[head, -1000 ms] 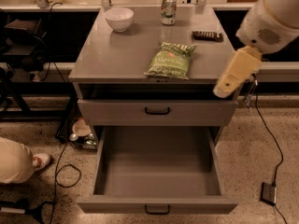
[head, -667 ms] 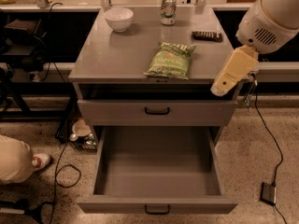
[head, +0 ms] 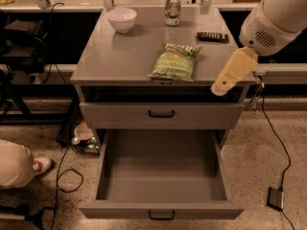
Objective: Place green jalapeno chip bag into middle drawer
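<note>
A: Whereabouts of the green jalapeno chip bag (head: 174,61)?
B: Flat on the grey tabletop (head: 120,51), near the front edge, label up.
A: And the middle drawer (head: 163,169)?
B: Pulled out wide below, grey interior showing. Above it, upper drawer (head: 161,114) closed.
A: Gripper (head: 221,86)?
B: Cream-coloured, hanging over the tabletop's front right corner, right of the bag and apart from it. Grip state: impossible to tell.
A: Anything else up there?
B: White bowl (head: 121,19) back left, green-white soda can (head: 172,9) back centre, dark flat bar (head: 212,36) back right.
</note>
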